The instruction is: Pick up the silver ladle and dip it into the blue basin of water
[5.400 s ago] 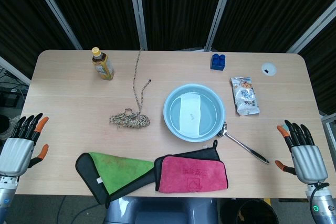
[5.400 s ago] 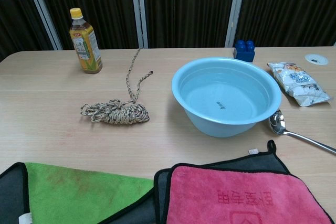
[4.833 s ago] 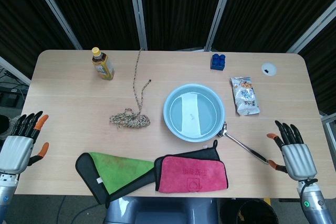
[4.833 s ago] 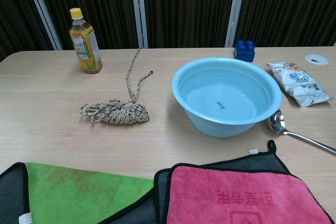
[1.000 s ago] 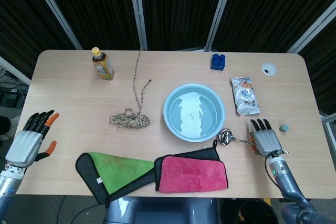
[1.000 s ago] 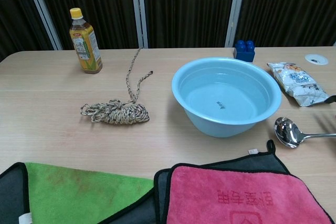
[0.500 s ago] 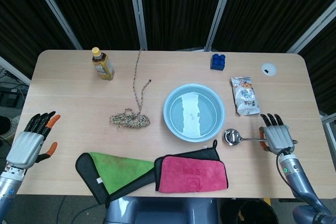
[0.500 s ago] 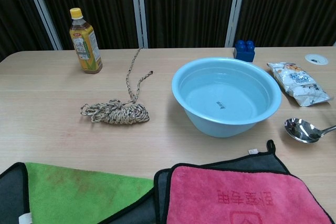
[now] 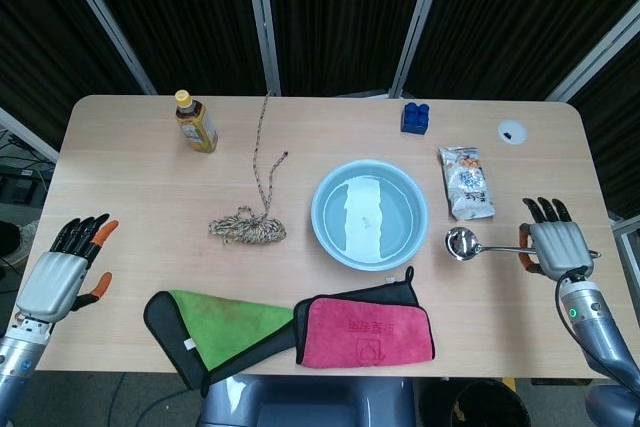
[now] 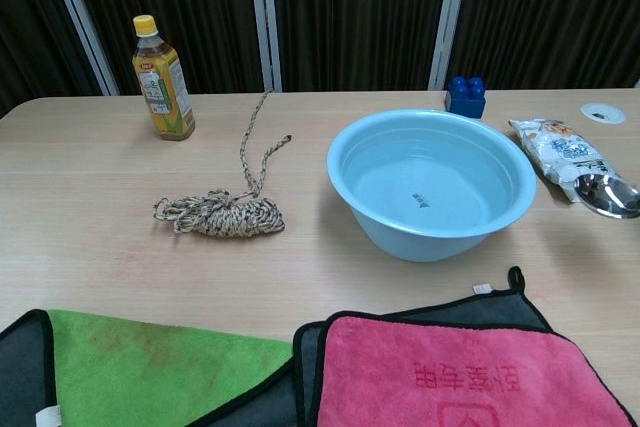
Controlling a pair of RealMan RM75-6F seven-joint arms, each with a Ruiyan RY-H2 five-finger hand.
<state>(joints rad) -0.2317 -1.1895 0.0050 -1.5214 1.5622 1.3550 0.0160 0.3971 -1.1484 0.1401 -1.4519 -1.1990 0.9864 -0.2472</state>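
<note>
My left hand (image 9: 62,272) hovers over the left edge of the table (image 9: 150,197), palm down, holding nothing, its dark fingers (image 9: 82,231) fanned apart; only the head view shows it. Near the front edge lies a green cloth (image 9: 225,322) on a black one, and just right of it a pink cloth (image 9: 365,331), also black-backed, overlapping its corner. Toward the far left corner stands a bottle (image 9: 195,122) with a yellow cap, upright. To its right a rope (image 9: 252,224) sits in a loose bundle, with one strand running away toward the far edge. The blue basin (image 9: 369,214) stands right of the middle, holding water, its near rim close to the pink cloth's black corner. Behind it, near the far edge, is a small blue block (image 9: 416,115). Right of the basin a snack bag (image 9: 466,182) lies flat, and a white disc (image 9: 512,130) sits near the far right corner. The ladle (image 9: 480,245) is held level above the table, its bowl (image 10: 606,194) just right of the basin and clear of it, near the bag's front end. My right hand (image 9: 558,244) grips the handle at the right edge, three fingers pointing away and spread apart beyond it.
</note>
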